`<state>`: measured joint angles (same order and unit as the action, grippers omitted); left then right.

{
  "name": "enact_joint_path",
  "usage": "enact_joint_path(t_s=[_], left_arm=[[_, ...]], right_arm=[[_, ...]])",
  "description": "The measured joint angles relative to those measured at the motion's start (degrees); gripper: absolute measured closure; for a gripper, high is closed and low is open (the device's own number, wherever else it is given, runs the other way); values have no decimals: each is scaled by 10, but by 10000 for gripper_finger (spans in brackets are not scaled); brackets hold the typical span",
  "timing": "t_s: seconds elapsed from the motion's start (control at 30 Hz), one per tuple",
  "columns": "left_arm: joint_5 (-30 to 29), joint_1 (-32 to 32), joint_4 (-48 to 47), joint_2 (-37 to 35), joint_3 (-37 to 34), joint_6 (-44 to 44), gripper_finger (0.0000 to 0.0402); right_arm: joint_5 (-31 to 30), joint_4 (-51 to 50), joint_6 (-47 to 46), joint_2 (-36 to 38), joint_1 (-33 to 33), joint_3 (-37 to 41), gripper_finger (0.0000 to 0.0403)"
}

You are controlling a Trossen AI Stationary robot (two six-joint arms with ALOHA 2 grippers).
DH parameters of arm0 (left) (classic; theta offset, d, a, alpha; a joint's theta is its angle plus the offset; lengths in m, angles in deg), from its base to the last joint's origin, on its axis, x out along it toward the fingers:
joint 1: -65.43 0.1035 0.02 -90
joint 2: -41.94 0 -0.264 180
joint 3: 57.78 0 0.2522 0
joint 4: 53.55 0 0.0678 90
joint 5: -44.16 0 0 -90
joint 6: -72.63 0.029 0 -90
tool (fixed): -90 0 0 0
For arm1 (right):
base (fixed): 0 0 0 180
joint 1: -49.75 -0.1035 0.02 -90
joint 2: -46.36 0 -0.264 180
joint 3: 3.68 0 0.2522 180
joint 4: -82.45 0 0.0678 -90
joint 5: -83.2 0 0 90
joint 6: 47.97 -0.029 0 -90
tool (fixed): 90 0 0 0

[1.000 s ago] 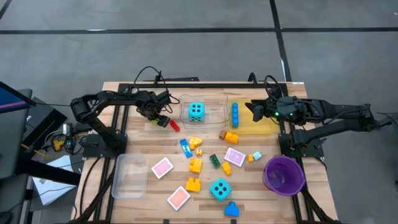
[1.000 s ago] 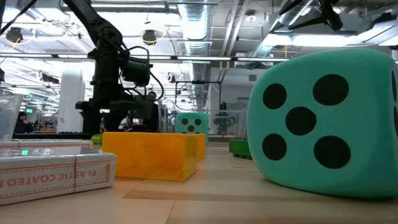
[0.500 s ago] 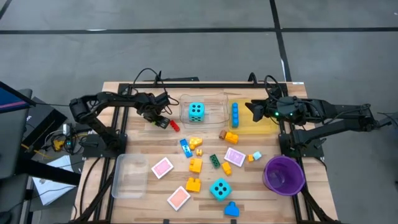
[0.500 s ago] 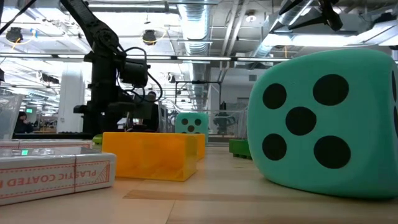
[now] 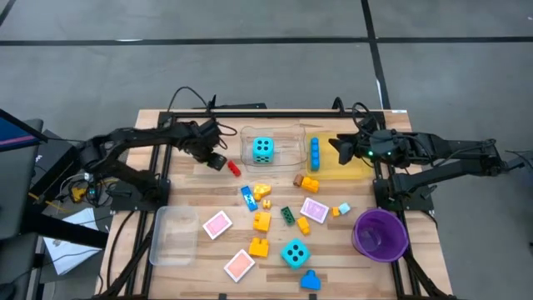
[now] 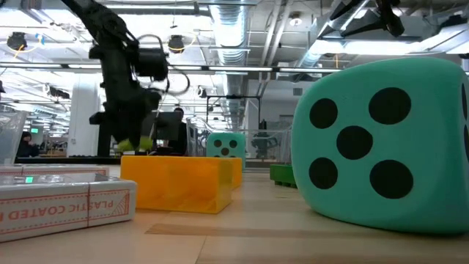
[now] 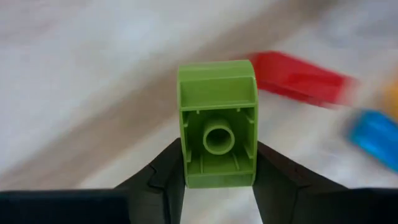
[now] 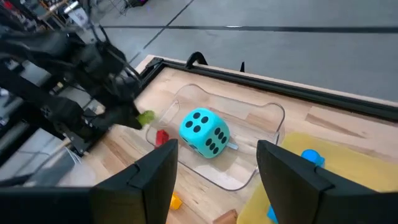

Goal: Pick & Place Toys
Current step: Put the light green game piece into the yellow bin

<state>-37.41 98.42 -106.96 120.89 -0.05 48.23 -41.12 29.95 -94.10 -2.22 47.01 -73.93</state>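
Beside the clear tray (image 5: 279,150), left claw (image 5: 215,158) grasps a green brick (image 7: 217,132), mid-carry; next, likely release over that tray; right claw (image 5: 340,148), spread, waits nearby

left wrist view: counter behind green brick (image 7: 217,127) motion-blurred, red brick (image 7: 298,78) smeared, blue piece (image 7: 377,132) cut by edge; low view: near die (image 6: 381,147) cut at right edge, hides counter behind; left tool (image 6: 130,139) blurred; right tool (image 8: 217,171) fingers cut off
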Motion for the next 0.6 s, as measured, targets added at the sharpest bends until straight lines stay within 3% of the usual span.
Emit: enact_joint_path(t_s=[0.17,0.4,0.6], left_arm=[[101,-2,2,-68,0,-8,266],[177,-18,12,-143,1,-48,266],[239,-65,109,-171,1,-109,266]], right_arm=[[13,2,40,-14,0,0,191],[28,38,111,-51,-11,0,191],[45,134,270,-100,-14,0,191]])
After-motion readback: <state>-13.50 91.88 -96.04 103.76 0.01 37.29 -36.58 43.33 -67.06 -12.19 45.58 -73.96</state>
